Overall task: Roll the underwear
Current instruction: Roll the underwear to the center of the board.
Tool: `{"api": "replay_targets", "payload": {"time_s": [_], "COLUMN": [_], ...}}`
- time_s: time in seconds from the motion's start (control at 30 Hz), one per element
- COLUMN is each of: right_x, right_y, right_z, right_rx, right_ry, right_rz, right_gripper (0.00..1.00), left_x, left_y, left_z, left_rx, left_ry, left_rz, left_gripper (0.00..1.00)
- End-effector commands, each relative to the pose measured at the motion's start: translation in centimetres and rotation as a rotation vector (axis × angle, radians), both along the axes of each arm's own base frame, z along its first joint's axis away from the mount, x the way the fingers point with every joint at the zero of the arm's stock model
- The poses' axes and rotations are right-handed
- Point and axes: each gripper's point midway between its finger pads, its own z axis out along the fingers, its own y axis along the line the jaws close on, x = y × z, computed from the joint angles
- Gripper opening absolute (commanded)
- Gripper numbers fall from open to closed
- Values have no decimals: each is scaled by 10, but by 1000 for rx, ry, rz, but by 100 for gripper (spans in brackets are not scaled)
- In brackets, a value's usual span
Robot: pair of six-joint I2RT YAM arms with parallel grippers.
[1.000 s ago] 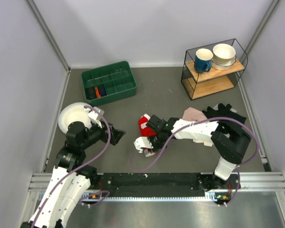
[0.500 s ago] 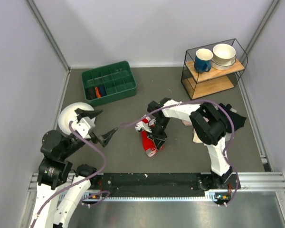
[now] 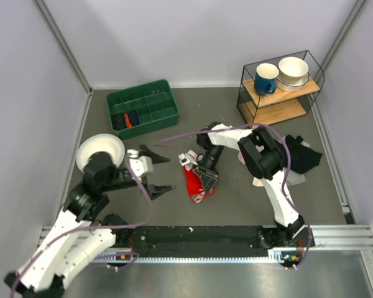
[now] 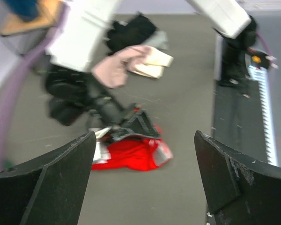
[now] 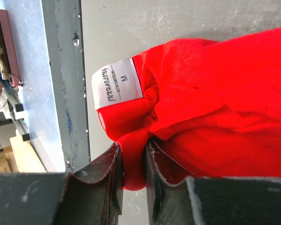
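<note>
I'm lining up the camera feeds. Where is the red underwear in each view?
Top external: the underwear lies centre, slightly low.
Left wrist: lower centre.
Right wrist: fills the centre and right.
Shared landmark: the right end effector, shut on it.

White shells, black joints on left arm and right arm. Purple cables loop alongside (lower half of frame). Black wedge-shaped fingers on left hand.
</note>
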Motion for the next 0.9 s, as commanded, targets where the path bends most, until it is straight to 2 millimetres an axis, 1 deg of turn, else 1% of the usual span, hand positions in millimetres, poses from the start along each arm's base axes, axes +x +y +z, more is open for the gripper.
{"api": "replay_targets", "payload": {"time_s": [0.0, 0.03, 0.07, 0.1, 0.13, 0.17, 0.2, 0.23, 0.27, 0.3, 0.33, 0.37, 0.4, 0.43, 0.53, 0.57, 0.6, 0.8, 0.87], "right_x": [-4, -4, -4, -4, -3, -3, -4, -3, -3, -4, -3, -3, -3, -3, -2, -2, -2, -2, -3], "right_y": [-19, -18, -18, -19, -18, -19, -19, -18, -18, -18, -17, -17, -17, -17, -16, -17, -16, -15, -16], "right_z": [-4, -4, -3, -4, -4, -3, -3, -3, -3, -3, -2, -2, -2, -2, -1, -1, -1, 0, 0], "right_rx": [-86, -87, -86, -89, -88, -90, -91, -90, -88, -89, -84, -83, -82, -81, -79, -80, -79, -71, -72], "right_ry": [40, 41, 37, 38, 35, 34, 35, 34, 33, 36, 32, 33, 32, 33, 30, 31, 29, 26, 28], "right_rz": [36, 37, 37, 36, 37, 37, 38, 38, 37, 35, 35, 35, 35, 34, 33, 31, 30, 29, 32], "right_gripper": [18, 19, 19, 19, 19, 20, 20, 20, 20, 21, 21, 21, 21, 22, 22, 22, 22, 24, 24], "left_x": [-12, -2, -3, -9, -4, -9, -10, -5, -9, -10, -3, -4, 1, 4, 12, 13, 15, 25, 26], "left_y": [-45, -53, -59, -68, -75, -82, -85, -92, -98, -99, -105, -105, -107, -109, -118, -123, -124, -127, -126], "left_z": [-37, -56, -67, -80, -97, -106, -121, -131, -138, -158, -158, -169, -179, -184, -197, -197, -207, -229, -234], "left_rx": [107, 177, 211, 249, 302, 327, 359, 382, 393, 431, 422, 441, 466, 476, 496, 493, 517, 578, 593], "left_ry": [28, 34, 35, 38, 37, 33, 37, 15, -1, 7, -35, -39, -46, -52, -70, -80, -69, -85, -82], "left_rz": [-112, -82, -90, -121, -117, -140, -150, -146, -162, -171, -154, -152, -145, -136, -129, -135, -135, -101, -97], "left_gripper": [91, 91, 92, 92, 92, 91, 91, 91, 92, 93, 92, 93, 93, 93, 94, 94, 93, 92, 89]}}
